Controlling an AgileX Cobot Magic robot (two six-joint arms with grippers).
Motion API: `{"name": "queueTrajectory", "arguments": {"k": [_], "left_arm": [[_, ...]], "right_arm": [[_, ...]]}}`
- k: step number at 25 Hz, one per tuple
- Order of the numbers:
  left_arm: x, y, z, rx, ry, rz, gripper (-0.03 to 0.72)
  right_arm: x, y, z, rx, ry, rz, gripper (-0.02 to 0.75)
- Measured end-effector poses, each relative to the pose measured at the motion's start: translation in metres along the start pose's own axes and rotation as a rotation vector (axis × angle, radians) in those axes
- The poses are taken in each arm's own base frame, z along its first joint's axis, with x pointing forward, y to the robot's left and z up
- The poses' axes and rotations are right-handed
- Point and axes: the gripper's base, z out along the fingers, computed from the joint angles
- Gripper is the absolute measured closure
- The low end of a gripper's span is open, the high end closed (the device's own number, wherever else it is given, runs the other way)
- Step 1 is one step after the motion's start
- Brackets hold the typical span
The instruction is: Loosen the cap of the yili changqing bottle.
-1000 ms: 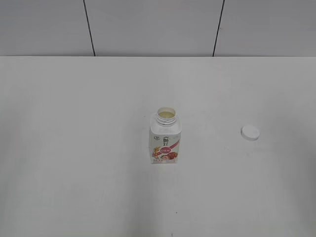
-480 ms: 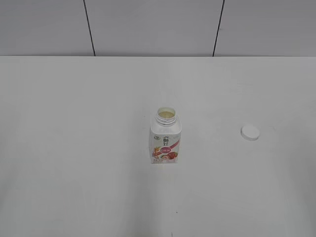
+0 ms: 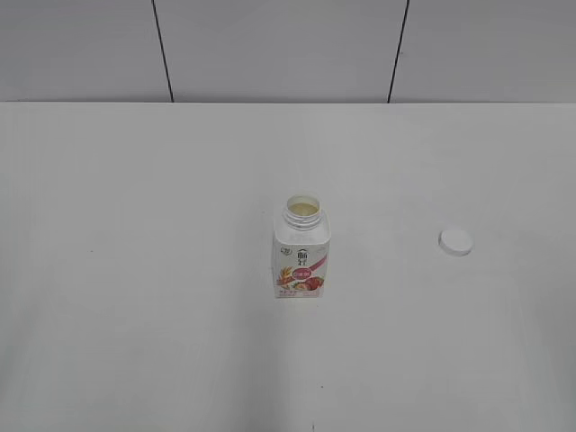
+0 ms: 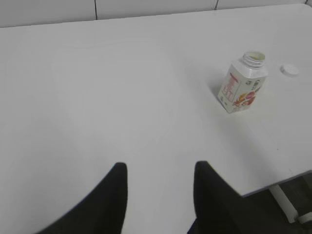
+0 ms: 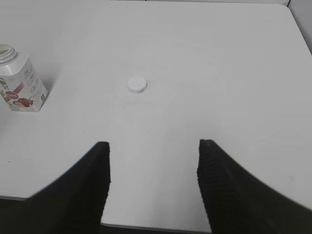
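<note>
The yili changqing bottle (image 3: 301, 250) stands upright in the middle of the white table, its neck open with no cap on it. It also shows in the left wrist view (image 4: 242, 83) and the right wrist view (image 5: 20, 80). The white cap (image 3: 455, 241) lies flat on the table to the bottle's right, apart from it; it shows too in the left wrist view (image 4: 289, 69) and the right wrist view (image 5: 137, 85). My left gripper (image 4: 160, 168) is open and empty, far from the bottle. My right gripper (image 5: 153, 146) is open and empty, short of the cap. Neither gripper shows in the exterior view.
The white table (image 3: 135, 270) runs to a grey panelled wall (image 3: 270, 45) at the back. The table's near edge (image 4: 273, 183) shows in the left wrist view with a white leg below it, and its front edge (image 5: 146, 226) shows in the right wrist view.
</note>
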Motion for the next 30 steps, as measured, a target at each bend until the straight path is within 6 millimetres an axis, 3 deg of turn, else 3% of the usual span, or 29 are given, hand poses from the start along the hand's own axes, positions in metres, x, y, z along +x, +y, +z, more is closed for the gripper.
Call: {"name": "queueTrajectory", "arguments": {"k": [14,25,30], "left_arm": [[0.0004,-0.0004,0.0005,-0.001,0.002,0.003,0.396],[0.0006,-0.0026,0.0006,-0.232,-0.011,-0.106,0.396],[0.0006,-0.0027,0.0006,-0.253,-0.012,-0.115,0.396]], "right_arm": [[0.0042,-0.0004,0.0015,0.005,0.013,-0.004,0.277],[0.0043,-0.0005,0.0015,0.007,0.014,-0.005,0.277],[0.0043,-0.0007,0.0015,0.008,0.014,-0.006,0.277]]}}
